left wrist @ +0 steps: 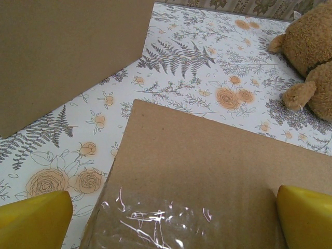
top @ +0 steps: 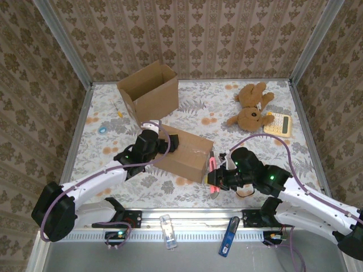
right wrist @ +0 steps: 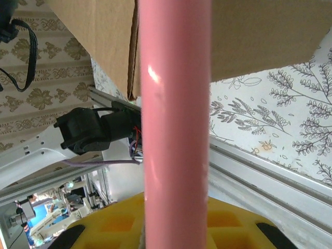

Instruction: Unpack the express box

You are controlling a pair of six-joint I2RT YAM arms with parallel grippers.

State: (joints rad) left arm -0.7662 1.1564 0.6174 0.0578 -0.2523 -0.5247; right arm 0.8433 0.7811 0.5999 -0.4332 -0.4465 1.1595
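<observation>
**Item 1, express box** (top: 186,154): brown cardboard, flaps shut, lying flat on the worktop (top: 249,158) at the centre of the top view. In the left wrist view its top face (left wrist: 218,171) takes up the lower half of the frame, with a strip of clear tape (left wrist: 155,220) at bottom centre.

**Item 2, left tool** (top: 168,145): jaws wide open, gripping nothing, set over the box's left end. Its yellow fingers (left wrist: 36,220) sit at the two bottom corners of the left wrist view, either side of the tape. Contact with the cardboard cannot be told.

**Item 3, right tool** (top: 220,180): closed on a pink bar (top: 211,167), just beside the box's right end in the top view. In the right wrist view the pink bar (right wrist: 176,129) runs straight up the middle of the frame from the yellow finger pads (right wrist: 119,223), with the box's edge (right wrist: 104,41) behind it at the top.

**Item 4, second carton** (top: 150,90): open-topped, upper left of centre in the top view, right next to the express box.

**Item 5, teddy bear** (top: 249,106): brown, lying at upper right.

**Item 6, calculator** (top: 278,123): cream, just beside the bear on its right.

**Item 7, small blue object** (top: 102,130): on the worktop at the left edge.
</observation>
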